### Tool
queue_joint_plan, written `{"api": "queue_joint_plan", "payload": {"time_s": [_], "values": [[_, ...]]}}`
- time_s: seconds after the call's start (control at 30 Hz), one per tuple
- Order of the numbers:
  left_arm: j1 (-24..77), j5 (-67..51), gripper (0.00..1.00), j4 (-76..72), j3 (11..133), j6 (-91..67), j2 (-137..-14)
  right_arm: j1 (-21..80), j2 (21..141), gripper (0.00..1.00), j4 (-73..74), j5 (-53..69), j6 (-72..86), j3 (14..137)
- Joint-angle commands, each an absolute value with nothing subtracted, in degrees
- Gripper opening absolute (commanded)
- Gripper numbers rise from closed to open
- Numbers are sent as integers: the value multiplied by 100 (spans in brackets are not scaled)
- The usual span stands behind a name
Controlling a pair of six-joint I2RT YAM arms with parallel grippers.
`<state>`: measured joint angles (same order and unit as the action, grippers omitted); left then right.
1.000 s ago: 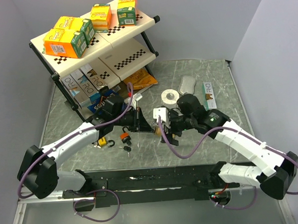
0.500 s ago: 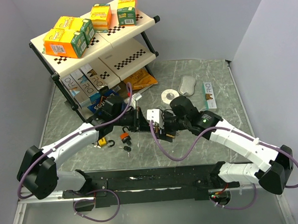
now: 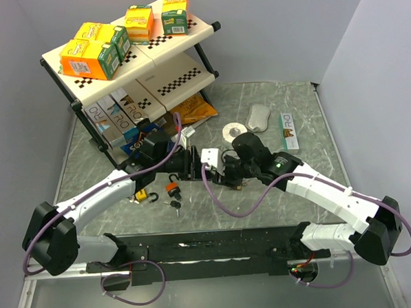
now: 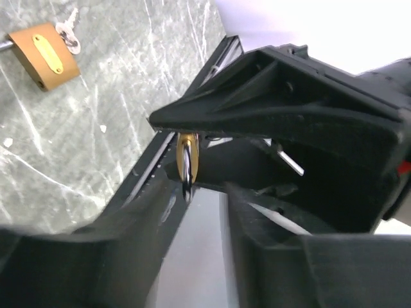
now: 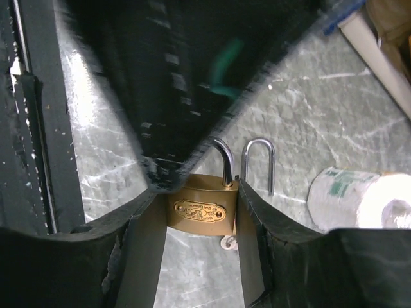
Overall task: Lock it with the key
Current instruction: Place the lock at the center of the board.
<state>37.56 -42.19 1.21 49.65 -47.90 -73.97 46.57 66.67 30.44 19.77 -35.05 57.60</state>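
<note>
A brass padlock (image 5: 202,208) hangs above the table where the two arms meet. My right gripper (image 5: 200,205) is shut on it, one finger pressed against each side of its body. Its steel shackle (image 5: 258,160) stands open above the body. A small silver key (image 5: 226,242) lies on the table below the body. In the left wrist view the padlock (image 4: 187,160) shows edge-on just past my left gripper (image 4: 199,192), which is open with a bare gap between its fingers. In the top view the left gripper (image 3: 194,163) and right gripper (image 3: 216,168) nearly touch.
An orange padlock (image 4: 45,54) with a key (image 4: 67,35) lies on the marble table (image 3: 272,102), near a yellow one (image 3: 144,196). A shelf rack (image 3: 181,76) of boxes stands back left. A tape roll (image 3: 233,132), grey pad (image 3: 258,115) and small box (image 3: 288,130) lie back right.
The right gripper moved left up to the left gripper and closed onto the padlock body. The left gripper's jaws, shut before, have opened.
</note>
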Motion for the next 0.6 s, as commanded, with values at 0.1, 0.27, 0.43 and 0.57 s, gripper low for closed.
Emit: {"api": "queue_joint_plan", "payload": {"time_s": [0.1, 0.27, 0.43, 0.57], "values": [[3376, -4113, 74, 158, 4948, -4571, -6944, 3447, 6627, 31, 3356, 2697, -2753, 5810], [3313, -3719, 97, 430, 4931, -3816, -6488, 1822, 6513, 31, 3893, 2489, -2462, 5467], [3331, -3420, 96, 413, 4948, -3121, -6091, 608, 6837, 29, 4341, 1926, -2312, 5274], [3331, -3182, 96, 325, 4931, -2576, -5793, 27, 7373, 27, 4561, 1872, -1892, 5379]]}}
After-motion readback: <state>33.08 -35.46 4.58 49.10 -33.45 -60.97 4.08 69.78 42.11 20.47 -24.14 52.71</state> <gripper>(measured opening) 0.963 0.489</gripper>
